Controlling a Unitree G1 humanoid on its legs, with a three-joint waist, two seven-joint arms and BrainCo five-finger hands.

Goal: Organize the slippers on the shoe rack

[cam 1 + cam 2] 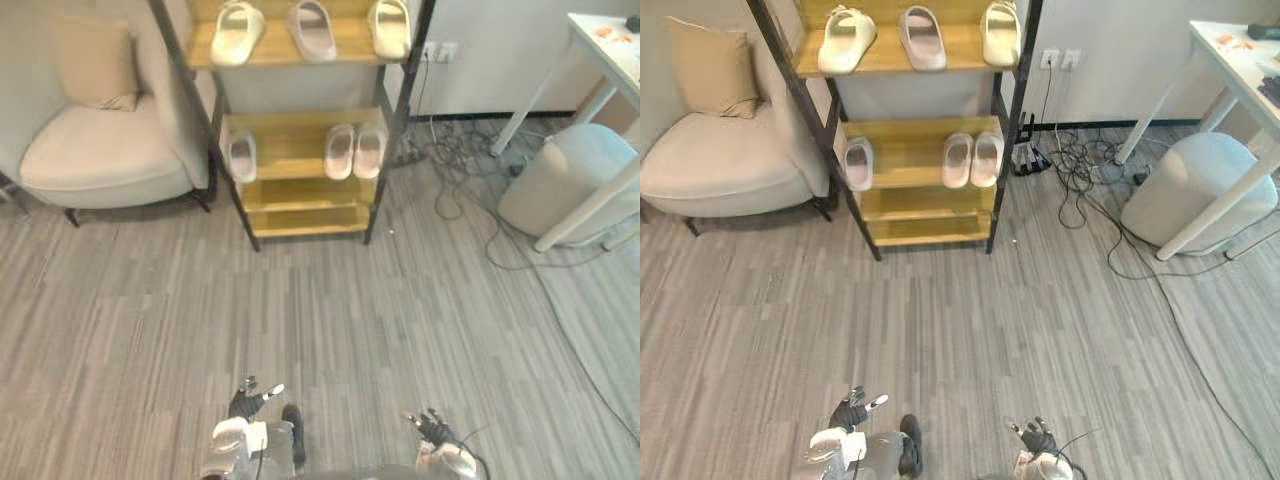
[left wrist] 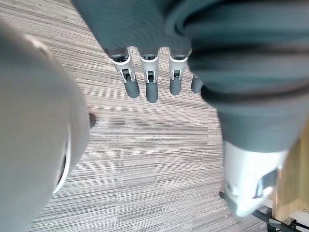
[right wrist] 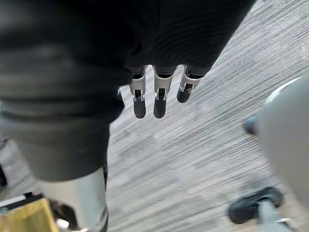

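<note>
A wooden shoe rack (image 1: 300, 195) with a dark frame stands against the far wall. Three pale slippers (image 1: 312, 28) lie on its upper shelf. On the middle shelf a pair of pale slippers (image 1: 354, 150) sits at the right and a single slipper (image 1: 243, 157) at the left. The lower shelves are bare. My left hand (image 1: 248, 402) and right hand (image 1: 432, 427) hang low at the near edge, far from the rack, fingers straight (image 2: 150, 87) (image 3: 159, 99) and holding nothing.
A beige armchair (image 1: 90, 140) with a cushion stands left of the rack. To the right are a white table (image 1: 600, 60), a pale round pouf (image 1: 575, 180) and loose cables (image 1: 460, 170) on the grey striped floor.
</note>
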